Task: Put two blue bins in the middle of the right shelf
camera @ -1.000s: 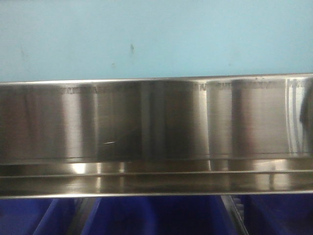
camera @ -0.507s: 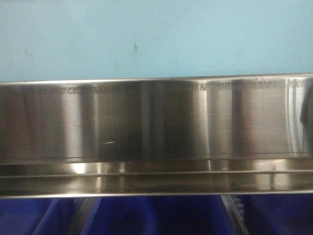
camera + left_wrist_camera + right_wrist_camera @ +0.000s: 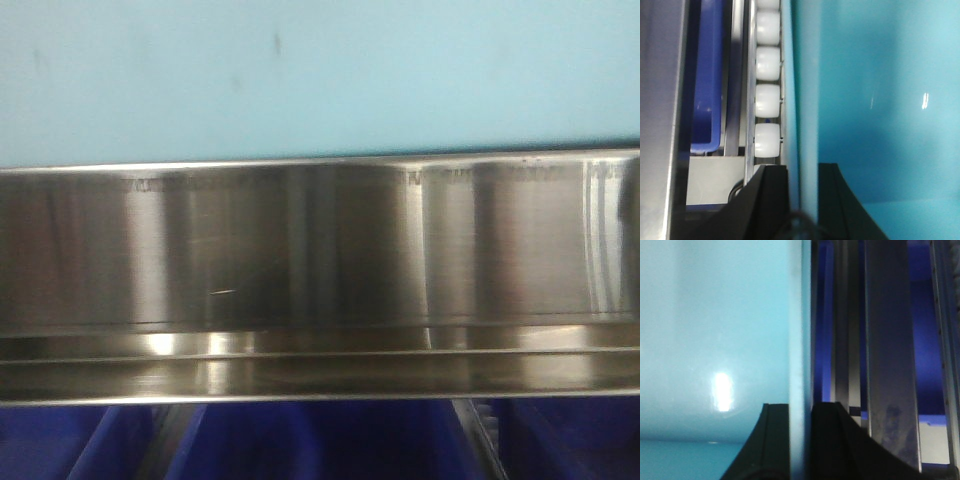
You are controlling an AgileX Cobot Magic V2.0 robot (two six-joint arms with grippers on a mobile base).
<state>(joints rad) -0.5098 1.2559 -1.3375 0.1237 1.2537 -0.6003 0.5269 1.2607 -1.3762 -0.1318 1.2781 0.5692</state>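
Observation:
A pale cyan bin [image 3: 320,80] fills the top of the front view, its side just above the wide shiny front rail of the right shelf middle [image 3: 320,250]. My left gripper [image 3: 804,200] is shut on the bin's wall [image 3: 807,100], one black finger [image 3: 775,200] outside and one inside. On the other side my right gripper [image 3: 800,440] is shut on the opposite wall, with the bin's inner face [image 3: 715,340] to its left.
Dark royal-blue bins [image 3: 320,440] sit on the tier below the rail and also show at each wrist [image 3: 707,75] [image 3: 922,340]. A row of white rollers [image 3: 767,100] runs beside the bin's left wall. Steel rack rails [image 3: 890,340] stand close to its right wall.
The small dark marks on the bin's side have shifted upward in the front view, while the steel rail stays in place.

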